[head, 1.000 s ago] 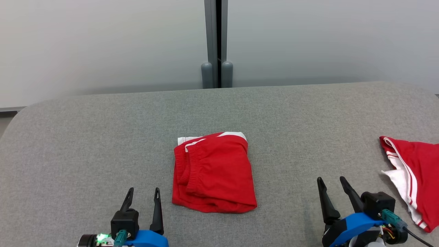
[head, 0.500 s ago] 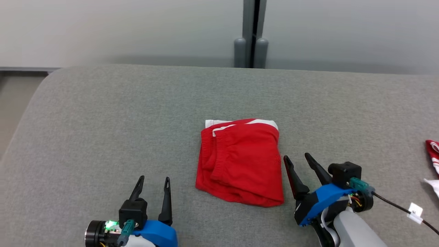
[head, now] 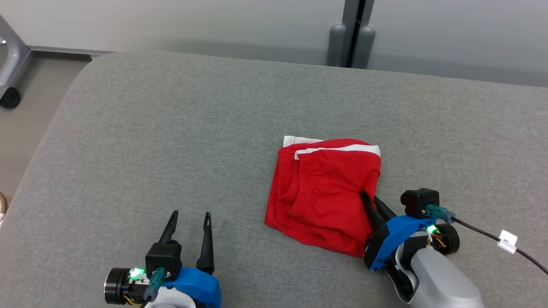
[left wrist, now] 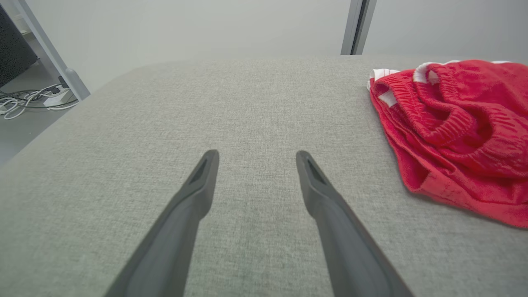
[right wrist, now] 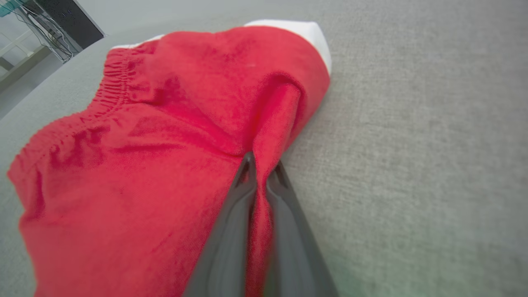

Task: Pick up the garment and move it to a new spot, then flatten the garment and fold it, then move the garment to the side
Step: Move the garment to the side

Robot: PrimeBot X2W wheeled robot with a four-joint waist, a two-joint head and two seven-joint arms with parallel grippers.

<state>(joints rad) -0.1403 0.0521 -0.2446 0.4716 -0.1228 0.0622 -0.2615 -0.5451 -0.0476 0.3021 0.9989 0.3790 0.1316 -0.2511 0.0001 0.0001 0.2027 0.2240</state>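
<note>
Red shorts lie on a grey cloth table by a pale wall. The right gripper pinches them; the left gripper stands open.

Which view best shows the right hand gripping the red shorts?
Right wrist view: the right hand pinches a ridge of the red shorts up close. Head view shows it smaller; left wrist view shows the shorts' waistband.

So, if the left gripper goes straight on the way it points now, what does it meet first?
Probably nothing but the grey surface: the left gripper points past the shorts, which lie off to its right. Its tilt is hard to judge.
</note>
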